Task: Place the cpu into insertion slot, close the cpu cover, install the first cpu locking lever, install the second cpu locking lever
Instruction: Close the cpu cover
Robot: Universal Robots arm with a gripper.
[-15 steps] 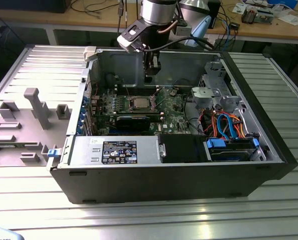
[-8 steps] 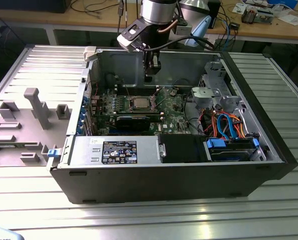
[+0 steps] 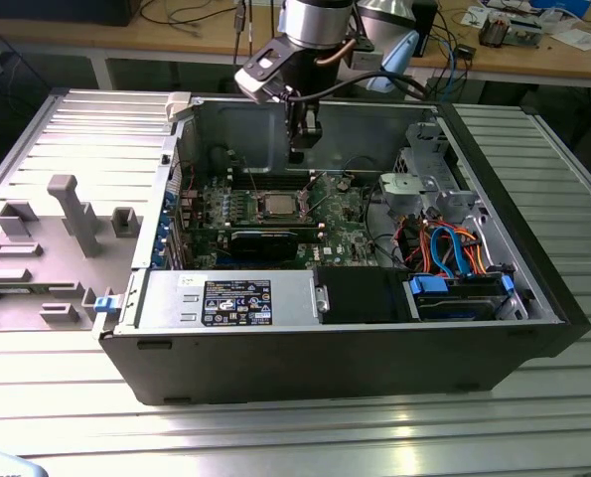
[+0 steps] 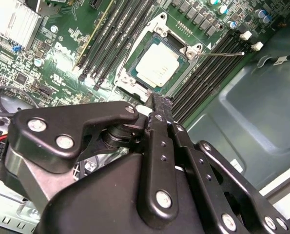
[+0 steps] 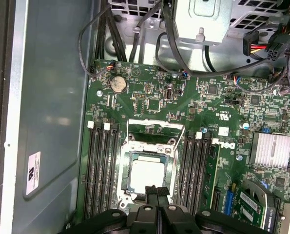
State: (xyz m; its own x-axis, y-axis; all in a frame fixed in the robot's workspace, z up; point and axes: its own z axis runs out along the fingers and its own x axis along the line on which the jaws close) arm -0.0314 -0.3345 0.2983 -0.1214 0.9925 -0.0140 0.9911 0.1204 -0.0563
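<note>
— Where is the cpu (image 5: 148, 174)?

— It lies flat in the insertion slot (image 4: 126, 84) on the green motherboard (image 5: 203, 105), inside an open computer case (image 3: 325, 348). The silvery cpu cover (image 5: 125, 170) stands open, tilted up beside it. In the second wrist view, a thin wire lever (image 4: 222, 53) juts out over the memory slots.

— And the gripper (image 3: 297, 151)?

— It hangs above the socket, jaws pressed together, grasping nothing.

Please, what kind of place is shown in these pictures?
Probably a robotics lab or workshop: an open computer case lies on a ribbed metal table, a robot arm reaches into it, and a wooden workbench with cables stands behind.
</note>
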